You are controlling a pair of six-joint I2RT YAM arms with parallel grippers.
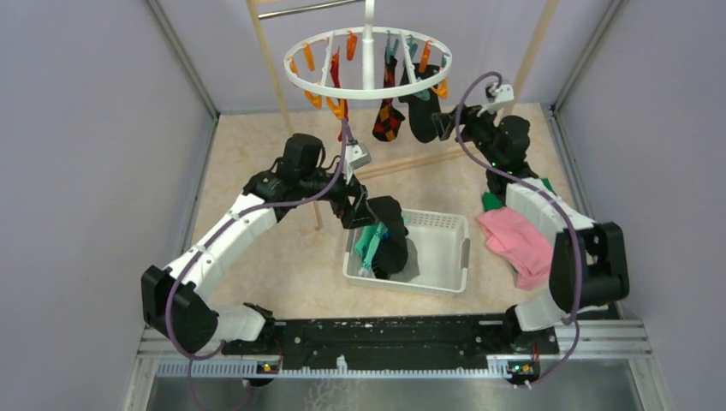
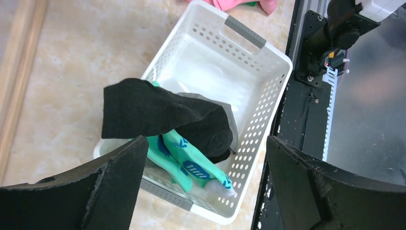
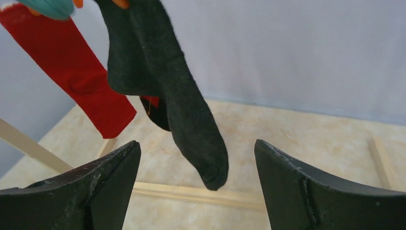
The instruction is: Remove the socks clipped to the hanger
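the left gripper point(image 2: 203, 143) is held over the white perforated plastic basket point(image 2: 282, 64), its jaws spread wide and nothing gripped; a loose black sock point(image 2: 158, 110) is seen below it, draped over the far rim on top of teal patterned socks point(image 2: 191, 163) inside the basket. the right gripper point(image 3: 196, 148) is raised toward the white round plastic ring hanger point(image 1: 369, 51), jaws likewise wide apart and empty, with a hanging black sock point(image 3: 191, 120) dangling just ahead of the gap and touched by neither finger. a red sock point(image 3: 86, 86) is clipped beside it, and a black argyle sock with orange-red diamonds point(image 1: 388, 120) is seen between them from above, so three socks are judged left to unclip. the step in hand is judged to be the grasp of the hanging black sock. it is best done if the gripper is moved forward until the sock's leg lies fully between the fingers, the jaws are closed well above the toe but below the clip, and the pull is made straight down and steadily, so that the clip lets go and the hanger is not set swinging. the red sock should be kept out of the grip.
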